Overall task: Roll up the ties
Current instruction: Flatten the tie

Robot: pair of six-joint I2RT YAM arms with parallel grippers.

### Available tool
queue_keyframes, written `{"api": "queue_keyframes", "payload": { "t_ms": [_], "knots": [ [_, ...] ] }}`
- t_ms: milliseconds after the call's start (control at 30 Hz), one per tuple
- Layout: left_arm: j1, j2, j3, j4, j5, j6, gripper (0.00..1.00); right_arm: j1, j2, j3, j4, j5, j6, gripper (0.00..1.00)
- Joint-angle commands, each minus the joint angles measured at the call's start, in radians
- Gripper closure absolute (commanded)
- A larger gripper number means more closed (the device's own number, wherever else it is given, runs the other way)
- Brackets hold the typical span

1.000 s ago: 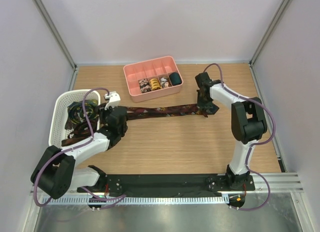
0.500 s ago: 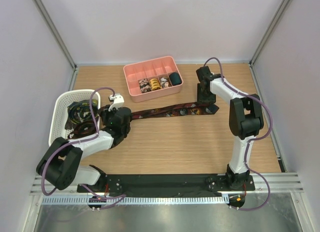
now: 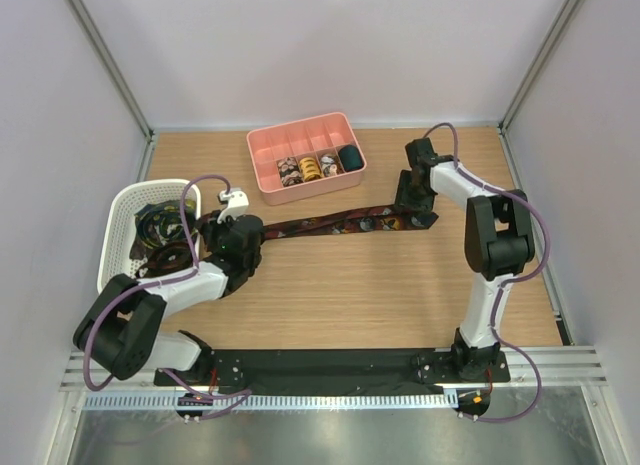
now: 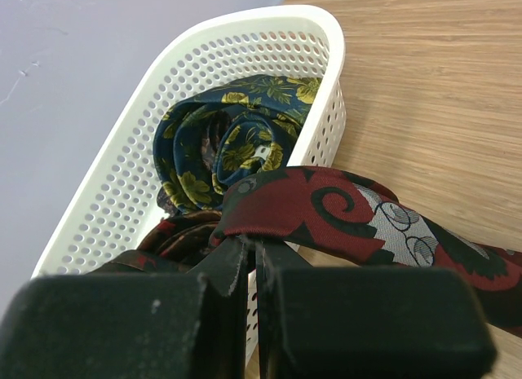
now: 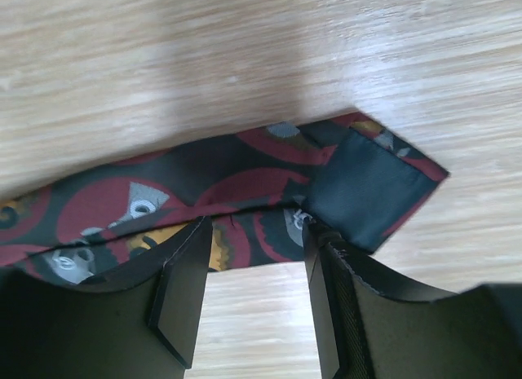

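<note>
A long dark tie with red and yellow print lies stretched across the table between both arms. My left gripper is shut on its narrow end beside the basket; in the left wrist view the red fabric folds over the closed fingertips. My right gripper stands open over the wide pointed end, its fingers just above the cloth and holding nothing. Several coiled ties sit in the pink tray.
A white mesh basket at the left holds more loose ties, among them a blue one with yellow leaves. The pink divided tray stands at the back centre. Side walls close in the table.
My right gripper has opened and let go of the tie's wide end, which now lies flat. The right wrist has shifted slightly right. The left gripper moved a little down, still holding.
</note>
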Motion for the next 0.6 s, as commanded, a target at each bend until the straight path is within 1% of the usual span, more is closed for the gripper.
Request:
{"api": "queue_keyframes", "payload": {
  "t_ms": [0,67,133,233,267,333,567],
  "knots": [
    [-0.003,-0.031,-0.007,0.071,-0.041,-0.052,1.00,-0.047,-0.070,-0.051,0.144,-0.180,0.157,0.44],
    [-0.005,-0.029,-0.006,0.071,-0.043,-0.053,1.00,-0.052,-0.094,-0.115,0.234,-0.181,0.238,0.42],
    [-0.005,-0.032,-0.004,0.071,-0.044,-0.050,1.00,-0.053,-0.106,-0.129,0.252,-0.159,0.279,0.38],
    [-0.008,-0.044,-0.007,0.070,-0.041,-0.049,1.00,-0.053,-0.088,-0.085,0.230,-0.133,0.269,0.38],
    [-0.011,-0.047,-0.009,0.068,-0.040,-0.049,1.00,-0.052,-0.078,-0.069,0.204,-0.078,0.261,0.38],
    [-0.009,-0.052,-0.009,0.070,-0.040,-0.049,1.00,-0.053,-0.055,-0.029,0.174,-0.047,0.246,0.38],
    [-0.011,-0.060,-0.007,0.070,-0.037,-0.044,1.00,-0.046,-0.043,-0.020,0.153,0.003,0.198,0.39]
  ]
}}
